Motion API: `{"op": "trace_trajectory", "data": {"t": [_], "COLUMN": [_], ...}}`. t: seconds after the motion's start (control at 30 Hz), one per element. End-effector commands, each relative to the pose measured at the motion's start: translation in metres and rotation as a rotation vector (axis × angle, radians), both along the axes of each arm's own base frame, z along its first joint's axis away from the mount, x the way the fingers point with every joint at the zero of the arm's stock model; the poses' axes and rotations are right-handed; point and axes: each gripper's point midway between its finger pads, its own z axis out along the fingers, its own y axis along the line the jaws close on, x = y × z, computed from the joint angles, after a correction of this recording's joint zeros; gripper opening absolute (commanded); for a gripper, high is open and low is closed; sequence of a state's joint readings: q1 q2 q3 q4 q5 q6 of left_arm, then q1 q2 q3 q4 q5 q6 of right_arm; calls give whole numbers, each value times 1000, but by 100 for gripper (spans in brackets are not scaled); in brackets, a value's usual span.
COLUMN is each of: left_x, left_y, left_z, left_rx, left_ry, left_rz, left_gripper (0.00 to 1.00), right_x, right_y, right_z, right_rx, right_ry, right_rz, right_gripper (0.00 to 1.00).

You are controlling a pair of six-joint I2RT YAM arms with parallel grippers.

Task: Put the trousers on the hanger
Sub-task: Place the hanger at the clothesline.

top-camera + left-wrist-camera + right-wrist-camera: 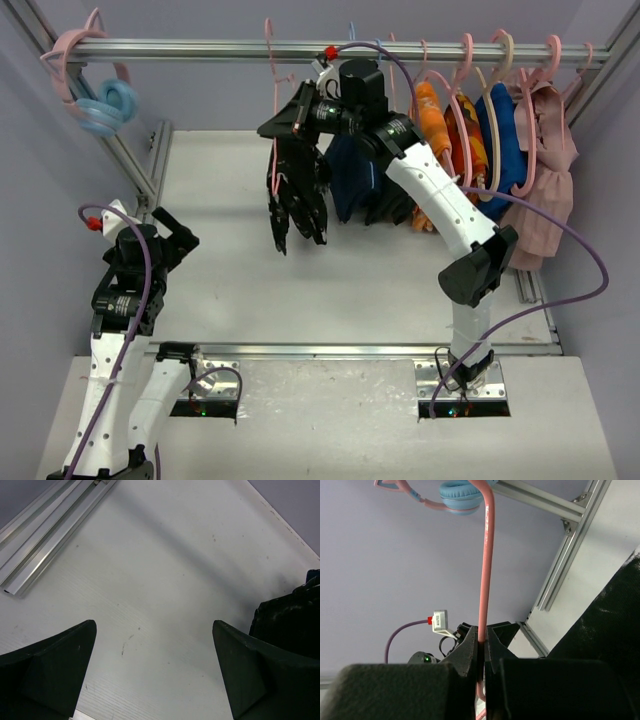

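Jaws of the white right arm [430,190], seen in the top view, are up near the silver metal rail [200,47] and set against the thin pink wire hanger [274,165], whose hook is over this rail. Soft black fabric trousers with small white marks [300,205] hang in a bunch just under these right jaws, along the wire of the hanger and well above the white desk [230,290]. Whether they go over its lower bar I cannot tell. Just beside them on the right hangs a plain navy garment [350,180], and further right the thick pink hangers [465,90] carry orange and blue clothes. Light blue headphones [105,105] hang at the left end of the rail. The left jaws, on the left arm [125,290] low over the desk, stand apart with nothing between them. In the left wrist view the two dark fingers [55,670] are wide apart over the bare desk. A grooved aluminium profile [45,535] lies at the upper left, and a dark cloth [290,620] comes in at the right edge; which garment it is I cannot tell. In the right wrist view the right jaws are closed tight on the hanger's pink wire, which runs straight up out of them. Black fabric [605,640] fills the lower right corner, close beside them.
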State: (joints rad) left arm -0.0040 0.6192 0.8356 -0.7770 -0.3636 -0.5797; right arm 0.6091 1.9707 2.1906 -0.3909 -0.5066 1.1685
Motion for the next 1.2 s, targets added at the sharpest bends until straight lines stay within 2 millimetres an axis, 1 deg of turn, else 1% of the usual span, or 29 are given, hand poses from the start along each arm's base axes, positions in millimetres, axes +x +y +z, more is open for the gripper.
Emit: {"op": "trace_trajectory", "data": {"t": [0.0,0.07,0.13,0.27,0.33,0.47,0.5,0.53,0.57,0.6,0.67,0.77,0.8,0.83,0.9,0.93,0.97,1.0,1.07,1.17], "left_x": [8,8,8,9,9,9,9,9,9,9,10,10,10,10,10,10,10,10,12,14], "left_y": [0,0,0,-1,-1,-1,-1,-1,-1,-1,-2,-2,-2,-2,-2,-2,-2,-3,-8,-15], "left_z": [12,11,10,11,10,11,10,10,10,9,9,9,9,9,9,9,10,9,12,16], "left_rx": [6,6,7,7,6,7,6,7,7,6,7,7,7,6,6,6,7,6,2,3], "left_ry": [-54,-51,-50,-51,-50,-51,-50,-50,-48,-47,-45,-46,-45,-45,-45,-45,-47,-46,-57,-84], "left_rz": [-10,-11,-12,-16,-16,-15,-16,-17,-18,-19,-21,-21,-23,-24,-23,-23,-24,-30,-66,-117], "left_gripper": [100,100,100,100,100,100,100,100,100,100,100,100,100,100,100,100,100,100,100,100], "right_x": [20,19,15,11,6,1,0,0,-1,-2,-4,-12,-17,-21,-30,-35,-39,-43,-56,-70], "right_y": [-22,-23,-27,-27,-27,-30,-30,-30,-29,-29,-30,-31,-34,-36,-38,-39,-41,-42,-49,-55], "right_z": [62,51,49,39,40,31,29,28,26,24,22,17,20,22,15,13,16,7,7,-10], "right_rx": [138,126,127,126,140,123,120,119,118,115,103,86,85,84,68,61,58,32,-3,-77], "right_ry": [-210,-179,-160,-104,-112,-113,-114,-115,-113,-114,-119,-132,-148,-161,-162,-166,-181,-188,-225,-237], "right_rz": [-57,-62,-71,-69,-57,-64,-62,-59,-54,-48,-47,-46,-49,-51,-43,-39,-42,-47,-72,-75], "right_gripper": [0,0,0,0,0,0,2,6,12,20,40,52,55,61,80,87,88,92,98,99]}}
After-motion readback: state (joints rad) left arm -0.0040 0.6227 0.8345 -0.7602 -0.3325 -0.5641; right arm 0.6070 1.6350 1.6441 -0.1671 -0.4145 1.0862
